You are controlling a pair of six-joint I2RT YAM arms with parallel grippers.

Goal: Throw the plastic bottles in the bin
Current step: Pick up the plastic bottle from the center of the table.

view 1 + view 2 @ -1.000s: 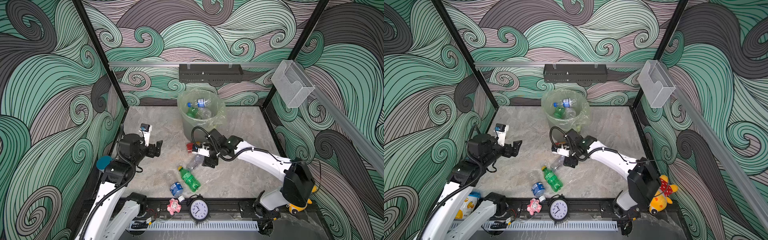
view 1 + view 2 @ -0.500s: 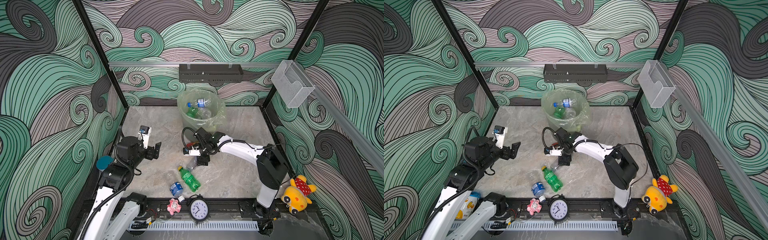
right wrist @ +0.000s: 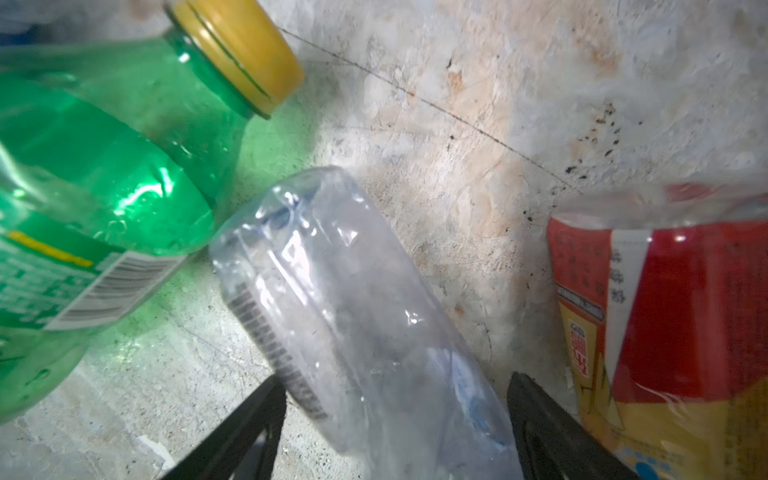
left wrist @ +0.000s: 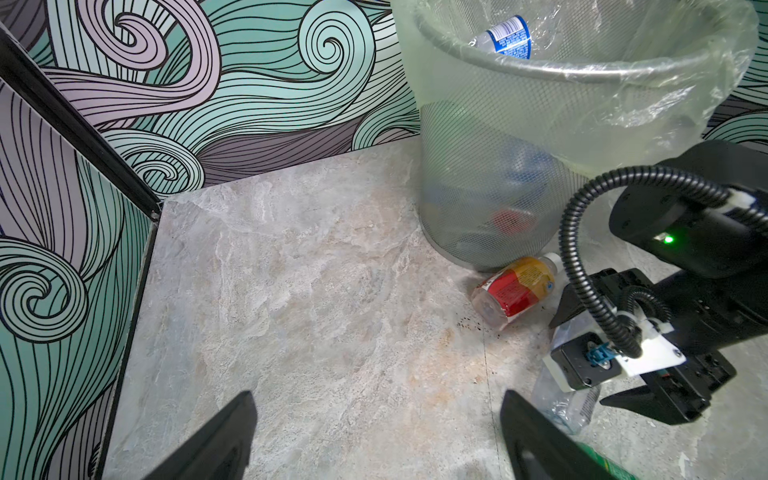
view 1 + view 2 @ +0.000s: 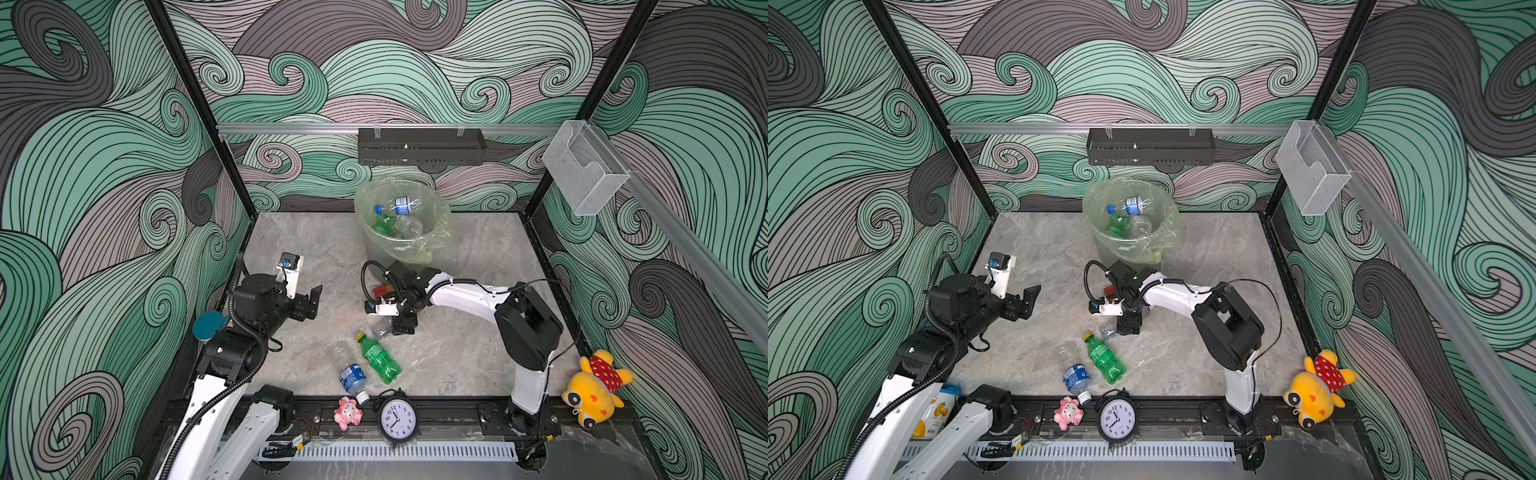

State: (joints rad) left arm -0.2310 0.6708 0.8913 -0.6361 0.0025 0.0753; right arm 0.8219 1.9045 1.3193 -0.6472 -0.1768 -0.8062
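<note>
Your right gripper (image 3: 395,378) is down at the marbled grey floor (image 5: 457,353), its black jaws spread either side of the clear, crumpled plastic bottle (image 3: 353,299). That bottle lies on its side a little way in front of the round grey mesh bin lined with a pale green bag (image 5: 380,255). The jaws sit close to the bottle's walls, but these views do not show whether they press on it, and it rests on the floor. Expect it to be very light, thin-walled and springy: it will likely dent under the jaws, and its smooth skin could squirt out. Take it across the middle of the body, near the barcoded label, not at the tapering end, and close gently. Mind the neighbours: the green plastic bottle with a yellow cap (image 3: 104,166) lies with its shoulder seemingly against the clear one's far end. The clear bottle with a red-and-yellow label (image 3: 665,311) lies just beside the other jaw, so a careless close or lift could nudge either one and set it rolling. A clear bottle with a blue label and white cap (image 5: 353,378) lies nearer the front rail, beside the green one. Your left gripper (image 4: 374,395) hangs spread wide and empty, well off to the side. Several bottles (image 5: 401,205) lie in the bin, whose tall rim you will need to clear. The black alarm clock (image 5: 398,419), pink plush toy (image 5: 348,412) and yellow plush toy (image 5: 594,395) at the front look to be out of the path.
</note>
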